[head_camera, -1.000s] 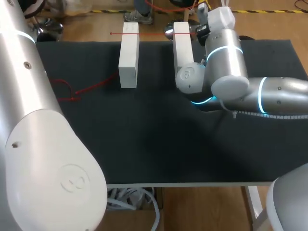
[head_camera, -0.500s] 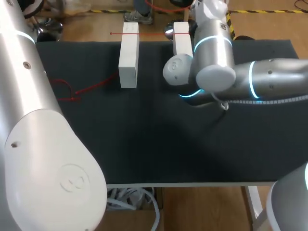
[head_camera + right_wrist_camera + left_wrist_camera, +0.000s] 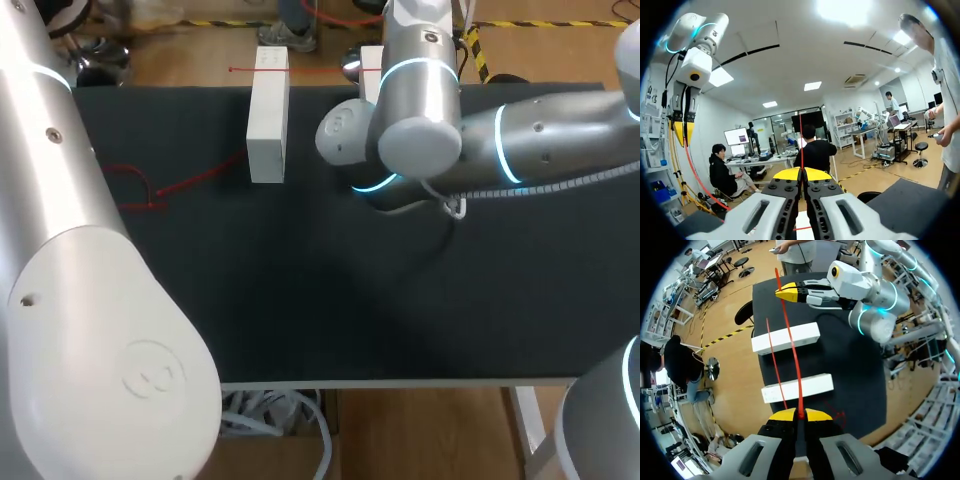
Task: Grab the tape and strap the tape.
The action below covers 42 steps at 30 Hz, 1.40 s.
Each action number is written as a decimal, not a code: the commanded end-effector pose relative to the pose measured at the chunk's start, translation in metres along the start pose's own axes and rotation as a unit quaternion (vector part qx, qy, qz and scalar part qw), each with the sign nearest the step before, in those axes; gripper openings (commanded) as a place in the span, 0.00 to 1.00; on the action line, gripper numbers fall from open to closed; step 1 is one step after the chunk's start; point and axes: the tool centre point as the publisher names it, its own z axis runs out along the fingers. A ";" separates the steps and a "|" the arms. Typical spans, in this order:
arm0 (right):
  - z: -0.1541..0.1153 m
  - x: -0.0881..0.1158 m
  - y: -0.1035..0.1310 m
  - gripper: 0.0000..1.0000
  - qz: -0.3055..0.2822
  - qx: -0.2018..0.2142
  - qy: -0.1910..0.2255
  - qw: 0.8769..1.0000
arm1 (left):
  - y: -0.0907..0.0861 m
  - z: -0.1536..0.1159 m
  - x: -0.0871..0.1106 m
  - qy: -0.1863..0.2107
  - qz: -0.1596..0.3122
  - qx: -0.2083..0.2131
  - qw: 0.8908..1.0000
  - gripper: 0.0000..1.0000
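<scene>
Red tape [image 3: 793, 357] stretches taut from my left gripper [image 3: 800, 415], shut on one end, to my right gripper [image 3: 782, 291], shut on it above the table's far side. A second strand [image 3: 774, 357] crosses both white blocks [image 3: 786, 338] [image 3: 797, 387]. In the head view the tape [image 3: 300, 70] spans the blocks' far ends and a loose loop [image 3: 140, 190] lies on the mat to the left. My right gripper [image 3: 801, 172] grips the thin tape [image 3: 801, 137] rising ahead of it. The left gripper [image 3: 684, 131] hangs beside it, tape trailing down.
The black table [image 3: 300, 300] bears the left white block [image 3: 267, 115]; the right block [image 3: 370, 70] is mostly hidden under my right arm [image 3: 420, 110]. My left arm [image 3: 60, 200] fills the near left of the head view.
My right arm has swung left and toward the far edge, now covering the right block. The blocks and the tape loop on the mat have stayed put.
</scene>
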 end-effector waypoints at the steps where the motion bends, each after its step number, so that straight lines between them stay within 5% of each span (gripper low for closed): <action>1: -0.001 0.001 0.004 0.00 0.000 0.005 -0.003 1.000 | -0.001 -0.001 -0.001 0.002 0.000 -0.002 1.000 0.00; 2: -0.001 0.001 0.004 0.00 0.000 0.005 -0.003 1.000 | -0.001 -0.001 -0.001 0.002 0.000 -0.002 1.000 0.00; 5: 0.001 0.009 0.014 0.00 -0.132 -0.009 0.011 0.991 | -0.001 -0.001 -0.001 0.002 0.000 -0.002 1.000 0.00; 9: -0.001 0.012 0.015 0.00 -0.223 0.069 -0.010 0.972 | -0.001 -0.001 -0.001 0.002 0.000 -0.002 1.000 0.00; 15: -0.012 0.015 0.015 0.00 -0.209 0.156 -0.050 0.964 | -0.001 -0.001 -0.001 0.002 0.000 -0.002 1.000 0.00; 22: -0.016 0.011 0.015 0.00 -0.270 0.169 -0.032 0.947 | -0.001 -0.001 -0.001 0.002 0.000 -0.002 1.000 0.00; 24: -0.016 0.012 0.014 0.00 -0.255 0.171 -0.022 0.952 | -0.001 -0.001 -0.001 0.002 0.000 -0.002 1.000 0.00; 25: -0.015 0.016 0.015 0.00 -0.208 0.150 -0.012 0.966 | -0.001 -0.001 -0.001 0.002 0.000 -0.002 1.000 0.00; 38: -0.015 0.016 0.015 0.00 -0.208 0.150 -0.012 0.966 | -0.001 -0.001 -0.001 0.002 0.000 -0.002 1.000 0.00; 40: -0.016 0.021 0.013 0.00 -0.275 0.165 -0.017 0.947 | -0.001 -0.001 -0.001 0.002 0.000 -0.002 1.000 0.00; 42: -0.019 0.024 0.010 0.00 -0.368 0.198 -0.022 0.908 | -0.001 -0.001 -0.001 0.002 0.000 -0.002 1.000 0.00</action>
